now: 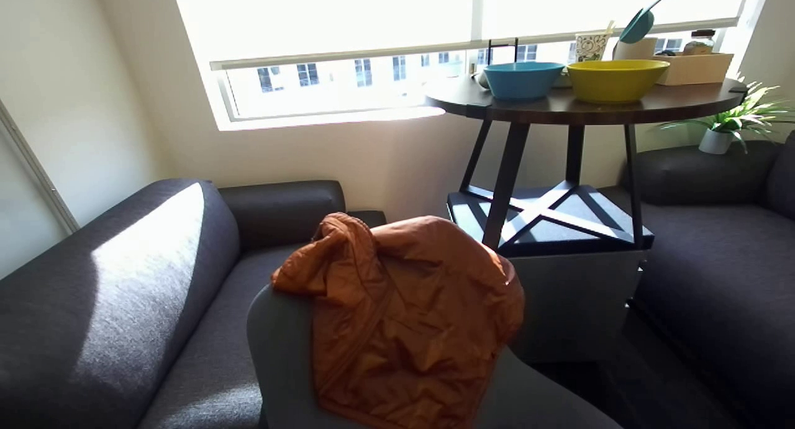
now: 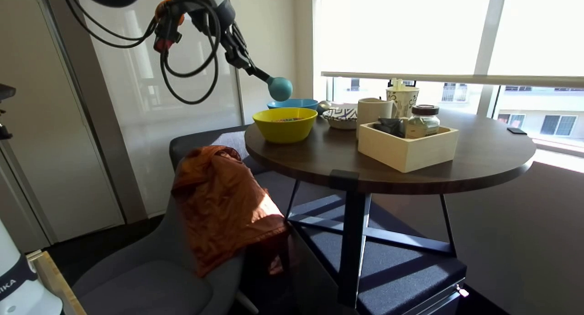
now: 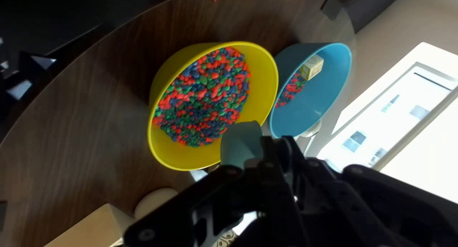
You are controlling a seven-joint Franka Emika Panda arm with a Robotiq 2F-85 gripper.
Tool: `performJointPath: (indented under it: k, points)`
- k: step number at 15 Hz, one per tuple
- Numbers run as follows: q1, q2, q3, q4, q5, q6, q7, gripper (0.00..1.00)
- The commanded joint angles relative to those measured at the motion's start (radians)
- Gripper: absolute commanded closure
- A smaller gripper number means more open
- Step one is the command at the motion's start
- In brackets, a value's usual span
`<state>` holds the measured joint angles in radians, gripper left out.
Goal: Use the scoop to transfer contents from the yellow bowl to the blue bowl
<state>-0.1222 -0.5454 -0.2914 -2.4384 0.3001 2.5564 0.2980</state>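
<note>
Scoop (image 2: pixel 279 88): teal, over the yellow bowl (image 2: pixel 284 131), not touching; blue bowl (image 1: pixel 523 84) to the left, in an exterior view. Tool (image 2: pixel 248 66): clamped on the dark handle (image 2: pixel 262 74), exact contact too shadowed to tell. Likely light, stiff, smooth; grip handle firmly against twisting.

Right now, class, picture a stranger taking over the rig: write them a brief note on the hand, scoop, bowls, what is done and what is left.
Hand: shut on the black-handled, round-headed teal scoop, raised above the bowls and touching neither; its load, if any, cannot be seen.
Bowls: wide, round yellow bowl and round blue bowl, side by side on the round dark-wood table.
Done: some multicoloured pellets lie in the blue bowl; whether they were scooped there, I cannot tell.
Left: a larger heap of pellets in the yellow bowl.
</note>
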Motion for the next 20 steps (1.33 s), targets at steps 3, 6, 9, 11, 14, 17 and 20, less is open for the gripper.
performJointPath:
  k: [3,6,9,11,14,17,20]
  points:
    - [-0.091,0.073,0.058,0.151,-0.055,-0.226,0.019,0.91]
    - [-0.091,0.092,0.045,0.23,-0.055,-0.319,0.001,0.91]
    - [-0.072,0.112,0.048,0.265,-0.076,-0.369,-0.065,0.98]
    - [-0.057,0.14,0.056,0.302,-0.101,-0.422,-0.141,0.98]
    - [-0.037,0.2,0.058,0.391,-0.112,-0.52,-0.247,0.98]
    - [-0.05,0.184,0.066,0.364,-0.118,-0.493,-0.261,0.91]
    - [-0.049,0.236,0.062,0.415,-0.134,-0.495,-0.309,0.91]
